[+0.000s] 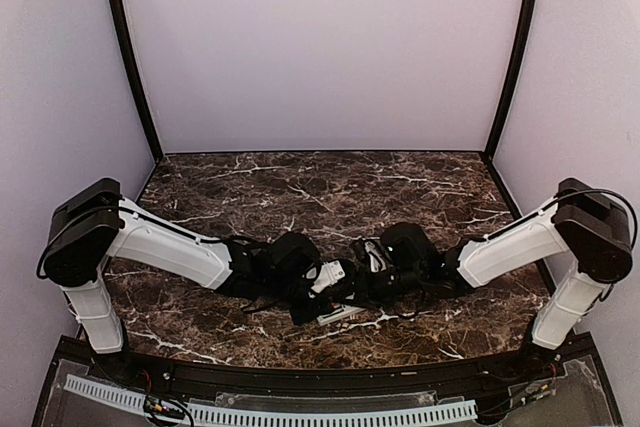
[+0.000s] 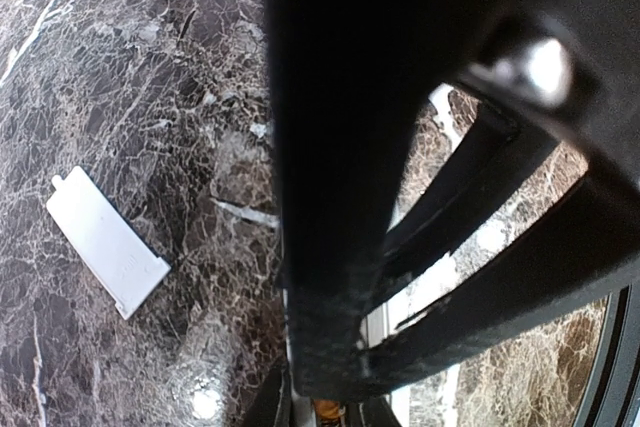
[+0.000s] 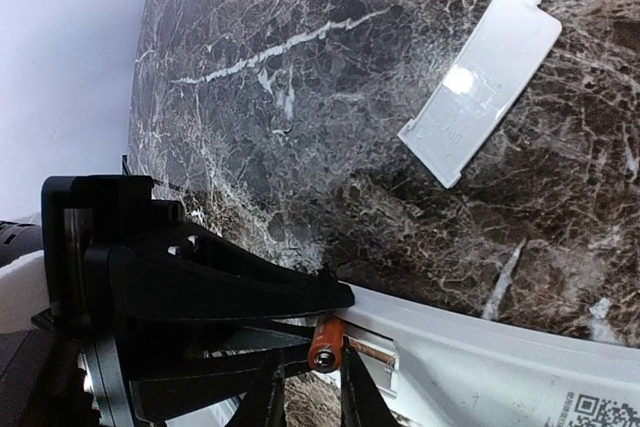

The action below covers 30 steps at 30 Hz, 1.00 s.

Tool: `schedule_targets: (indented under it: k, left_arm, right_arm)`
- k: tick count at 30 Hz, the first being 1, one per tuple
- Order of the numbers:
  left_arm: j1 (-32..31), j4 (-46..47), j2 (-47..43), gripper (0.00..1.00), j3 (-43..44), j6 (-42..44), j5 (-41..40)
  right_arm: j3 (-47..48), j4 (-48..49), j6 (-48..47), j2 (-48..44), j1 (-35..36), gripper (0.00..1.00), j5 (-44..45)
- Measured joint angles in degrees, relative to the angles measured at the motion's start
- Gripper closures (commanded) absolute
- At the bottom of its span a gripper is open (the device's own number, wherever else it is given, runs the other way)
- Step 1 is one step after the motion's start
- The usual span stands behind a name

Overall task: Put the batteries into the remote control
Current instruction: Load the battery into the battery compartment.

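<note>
A dark brown marble-patterned tabletop (image 1: 330, 192) fills the middle of the top view, white veins running all across it. Behind it stands a plain pale lilac back wall (image 1: 320, 47), flat and unmarked, with matching side walls (image 1: 60, 97) closing in left and right. Two black posts (image 1: 128, 52) lean up along the back corners, framing that rear panel. Along the near edge runs a black curved rim (image 1: 330, 372) with a white slotted strip (image 1: 300, 414) below it. Light is soft and even, throwing small bright glints off the glossy stone in the wrist views.
</note>
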Motion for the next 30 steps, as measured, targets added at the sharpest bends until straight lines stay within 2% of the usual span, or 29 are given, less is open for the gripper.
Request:
schedule_targets:
  k: [9, 13, 18, 30]
  left_arm:
    - [0.00, -0.20, -0.09, 1.00, 0.00, -0.02, -0.09]
    - [-0.02, -0.22, -0.09, 1.00, 0.00, 0.00, -0.13]
    - [-0.04, -0.42, -0.09, 0.87, 0.00, 0.00, -0.33]
    - [-0.24, -3.13, -1.05, 0.70, 0.00, -0.02, -1.07]
  right_arm:
    - [0.94, 0.20, 0.31, 2.10, 0.02, 0.98, -0.72]
    - [0.76, 0.35, 0.39, 2.10, 0.09, 1.00, -0.55]
    - [0.37, 1.36, 0.68, 2.21, 0.63, 1.00, 0.35]
    - [-1.60, 6.34, 3.04, 3.04, 2.23, 1.00, 2.99]
